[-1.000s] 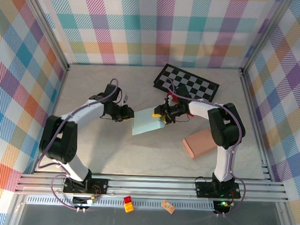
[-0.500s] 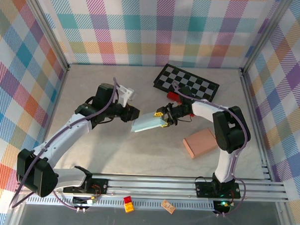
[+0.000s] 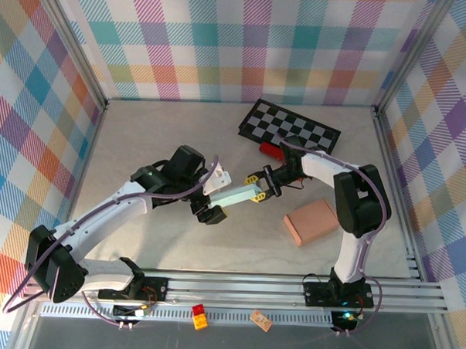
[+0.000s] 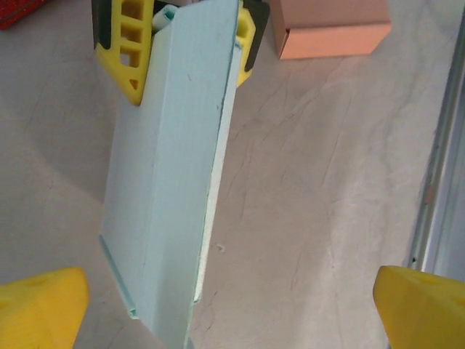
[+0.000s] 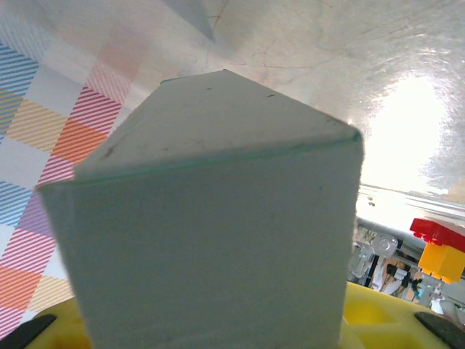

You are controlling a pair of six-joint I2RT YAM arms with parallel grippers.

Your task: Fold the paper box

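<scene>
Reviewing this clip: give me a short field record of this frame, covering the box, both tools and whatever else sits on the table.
paper box: pale blue, long and narrow, between the two arms
right tool: shut on the paper box at its right end
left tool: open, fingers either side of the paper box's left end, not touching it
pink box: on the table, right of centre
checkerboard: flat, at the back
red object: by the checkerboard's near edge
</scene>
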